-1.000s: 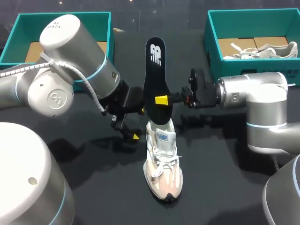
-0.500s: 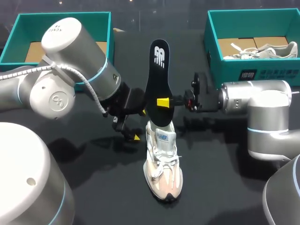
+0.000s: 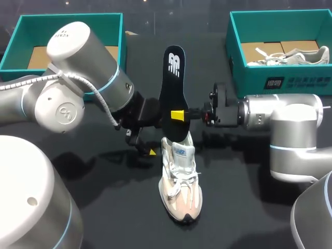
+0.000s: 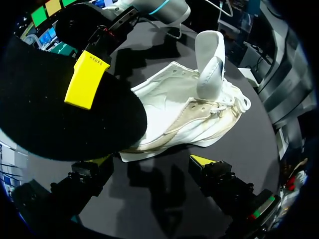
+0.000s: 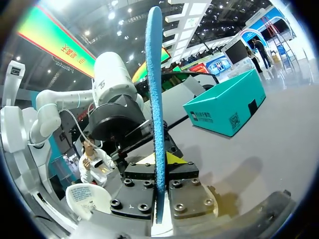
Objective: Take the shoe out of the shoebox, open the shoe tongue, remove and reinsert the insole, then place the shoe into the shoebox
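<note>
A black insole (image 3: 173, 88) stands upright with its lower end in the opening of a white and beige shoe (image 3: 180, 181) at mid table. My right gripper (image 3: 178, 115) comes in from the right and is shut on the insole near its lower part. In the right wrist view the insole (image 5: 154, 99) shows edge-on, clamped in that gripper (image 5: 158, 162). My left gripper (image 3: 150, 136) is open just left of the shoe's heel. In the left wrist view its fingers (image 4: 202, 160) straddle the heel area of the shoe (image 4: 184, 114), with the insole (image 4: 60, 114) above them.
A teal shoebox (image 3: 21, 31) sits at the back left, partly behind my left arm. A second teal shoebox (image 3: 270, 72) at the back right holds another pale shoe (image 3: 290, 56). The black tabletop lies bare in front of the shoe.
The right gripper has lowered the insole slightly toward the shoe, and the right arm's wrist has shifted a little to the left. The left gripper has barely moved.
</note>
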`<state>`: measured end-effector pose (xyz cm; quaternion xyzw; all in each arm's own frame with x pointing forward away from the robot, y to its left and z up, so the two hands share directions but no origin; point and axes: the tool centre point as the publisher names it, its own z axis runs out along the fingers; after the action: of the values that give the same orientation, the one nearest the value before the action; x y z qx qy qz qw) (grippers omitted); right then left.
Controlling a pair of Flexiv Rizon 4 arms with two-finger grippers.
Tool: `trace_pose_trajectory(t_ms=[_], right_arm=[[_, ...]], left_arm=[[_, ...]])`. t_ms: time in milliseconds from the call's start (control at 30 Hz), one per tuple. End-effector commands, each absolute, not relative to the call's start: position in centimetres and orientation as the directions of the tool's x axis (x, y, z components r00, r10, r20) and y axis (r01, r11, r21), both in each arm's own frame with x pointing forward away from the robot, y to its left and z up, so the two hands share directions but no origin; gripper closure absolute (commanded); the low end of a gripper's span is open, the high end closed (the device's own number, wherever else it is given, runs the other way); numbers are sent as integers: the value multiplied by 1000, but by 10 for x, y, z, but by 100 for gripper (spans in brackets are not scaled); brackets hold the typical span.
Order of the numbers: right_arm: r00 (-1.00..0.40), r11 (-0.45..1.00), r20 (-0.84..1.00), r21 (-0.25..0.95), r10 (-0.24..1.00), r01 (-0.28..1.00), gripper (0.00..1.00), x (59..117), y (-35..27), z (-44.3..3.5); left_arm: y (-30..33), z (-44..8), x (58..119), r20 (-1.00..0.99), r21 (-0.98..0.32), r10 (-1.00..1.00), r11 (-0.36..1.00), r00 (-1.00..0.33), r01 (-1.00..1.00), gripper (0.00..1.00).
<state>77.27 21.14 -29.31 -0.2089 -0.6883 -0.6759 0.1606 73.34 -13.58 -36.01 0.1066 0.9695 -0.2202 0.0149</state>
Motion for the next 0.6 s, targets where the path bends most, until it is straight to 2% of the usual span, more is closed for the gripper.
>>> trace_pose_trajectory(t_ms=[33, 600], right_arm=[[-857, -2, 507, 861, 93, 509, 100, 768, 214, -290], [-848, -30, 519, 854, 110, 519, 100, 765, 209, -297]], left_arm=[[-139, -362, 734, -78, -420, 199, 882, -977, 213, 0], [-142, -364, 735, -96, -424, 172, 884, -980, 197, 0]])
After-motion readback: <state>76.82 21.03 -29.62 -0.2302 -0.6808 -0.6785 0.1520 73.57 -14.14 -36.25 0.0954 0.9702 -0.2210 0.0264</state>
